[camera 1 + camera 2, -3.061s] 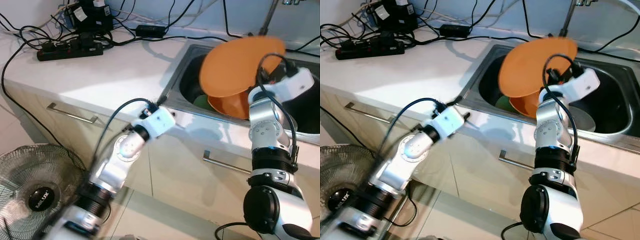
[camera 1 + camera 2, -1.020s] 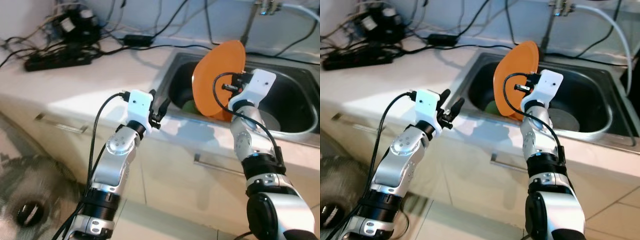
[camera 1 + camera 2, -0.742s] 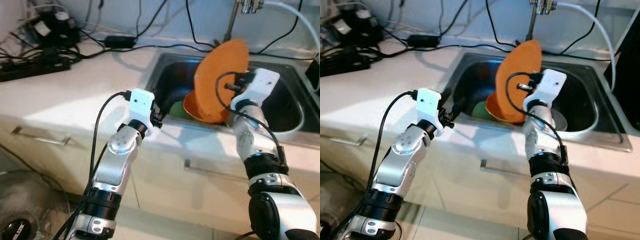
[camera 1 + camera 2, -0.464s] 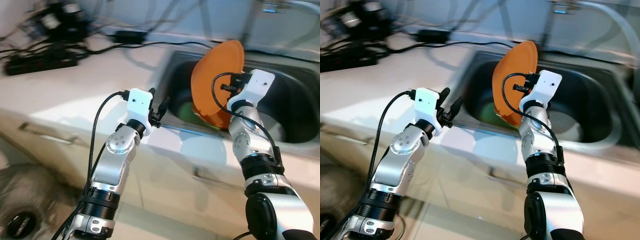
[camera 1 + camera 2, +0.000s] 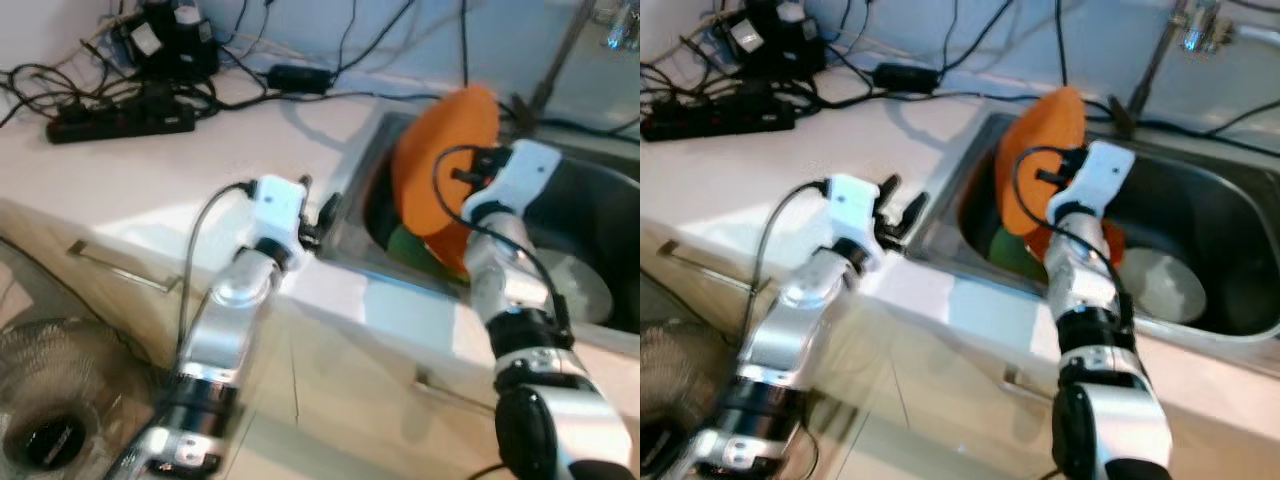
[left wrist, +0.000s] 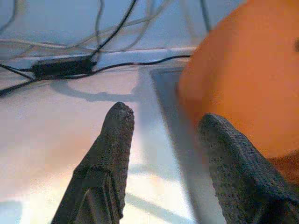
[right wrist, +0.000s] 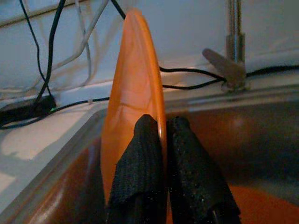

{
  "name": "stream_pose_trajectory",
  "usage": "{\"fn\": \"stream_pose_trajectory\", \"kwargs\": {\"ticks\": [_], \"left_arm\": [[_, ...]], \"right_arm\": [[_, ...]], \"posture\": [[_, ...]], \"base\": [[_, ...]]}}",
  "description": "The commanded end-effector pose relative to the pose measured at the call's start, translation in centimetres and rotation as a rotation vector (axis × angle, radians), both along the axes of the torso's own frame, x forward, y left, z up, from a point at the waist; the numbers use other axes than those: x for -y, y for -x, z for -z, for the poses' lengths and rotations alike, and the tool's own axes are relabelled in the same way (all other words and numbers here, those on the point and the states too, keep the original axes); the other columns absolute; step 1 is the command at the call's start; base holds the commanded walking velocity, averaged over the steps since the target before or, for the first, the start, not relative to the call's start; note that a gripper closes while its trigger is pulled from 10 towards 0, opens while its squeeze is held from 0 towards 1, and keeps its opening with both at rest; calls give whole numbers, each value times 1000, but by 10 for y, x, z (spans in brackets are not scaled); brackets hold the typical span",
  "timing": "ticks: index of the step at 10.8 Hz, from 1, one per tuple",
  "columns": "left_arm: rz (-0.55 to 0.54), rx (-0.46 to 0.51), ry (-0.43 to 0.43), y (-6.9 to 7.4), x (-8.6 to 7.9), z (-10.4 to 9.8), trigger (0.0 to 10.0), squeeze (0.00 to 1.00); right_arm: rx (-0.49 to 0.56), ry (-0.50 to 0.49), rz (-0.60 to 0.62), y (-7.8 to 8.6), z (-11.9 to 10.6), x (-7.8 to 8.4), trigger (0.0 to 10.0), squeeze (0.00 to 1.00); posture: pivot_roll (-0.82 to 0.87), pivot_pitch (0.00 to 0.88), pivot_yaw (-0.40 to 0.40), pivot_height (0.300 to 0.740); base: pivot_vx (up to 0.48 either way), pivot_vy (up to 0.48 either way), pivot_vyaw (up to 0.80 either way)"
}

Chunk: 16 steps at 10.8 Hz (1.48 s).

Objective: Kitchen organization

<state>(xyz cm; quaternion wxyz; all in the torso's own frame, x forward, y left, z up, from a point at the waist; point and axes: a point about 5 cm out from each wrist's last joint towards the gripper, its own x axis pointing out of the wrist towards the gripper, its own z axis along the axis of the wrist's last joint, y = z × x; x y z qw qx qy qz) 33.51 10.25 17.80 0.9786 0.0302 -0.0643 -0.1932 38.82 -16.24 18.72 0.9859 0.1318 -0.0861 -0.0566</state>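
An orange plate (image 5: 440, 165) stands on edge over the left part of the steel sink (image 5: 962, 150). My right gripper (image 7: 161, 126) is shut on the plate's rim (image 7: 135, 102), one finger on each face. My left gripper (image 5: 902, 210) is open and holds nothing, hovering at the counter by the sink's left rim. In the left wrist view its fingers (image 6: 117, 135) point past the rim toward the plate (image 6: 247, 79). Down in the sink lie another orange dish (image 5: 1110, 245), something green (image 5: 1005, 245) and a pale round plate (image 5: 1165, 280).
A black power strip (image 5: 120, 120), an adaptor (image 5: 300, 75) and several cables lie at the back of the white counter (image 5: 150, 190). The faucet (image 5: 1155, 60) rises behind the sink. Below are drawer handles (image 5: 120, 270) and a floor fan (image 5: 50, 420).
The camera has shifted. Since 3 s ago the left gripper rose to the sink's rim and the plate turned more on edge. Now both grippers are moving.
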Motion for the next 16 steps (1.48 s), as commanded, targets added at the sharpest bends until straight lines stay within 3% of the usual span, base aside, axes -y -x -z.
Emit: {"fn": "stream_pose_trajectory", "kwargs": {"ticks": [1,4,9,14,15,16], "left_arm": [[46,6,8,1,15,-3,10000,0],[61,7,5,3,17,-3,10000,0],[91,-5,19,6,22,-1,10000,0],[89,-25,11,5,20,1,10000,0],[88,-29,8,5,20,1,10000,0],[88,-30,7,5,19,1,10000,0]], "right_arm": [[53,-4,1,-2,-14,5,10000,0],[49,1,0,-2,-13,3,10000,0],[19,27,5,-2,-10,4,10000,0],[-226,96,-39,-9,16,-1,10000,0],[-264,79,-46,-10,21,-3,10000,1000],[-284,64,-51,-10,24,-4,10000,1000]], "posture": [[199,37,11,740],[199,35,11,740],[199,44,8,740],[201,48,4,740],[205,49,3,740],[207,49,3,740]], "base": [[398,0,-519],[390,0,-175],[0,0,0],[0,0,0],[0,0,0],[0,0,0]]}}
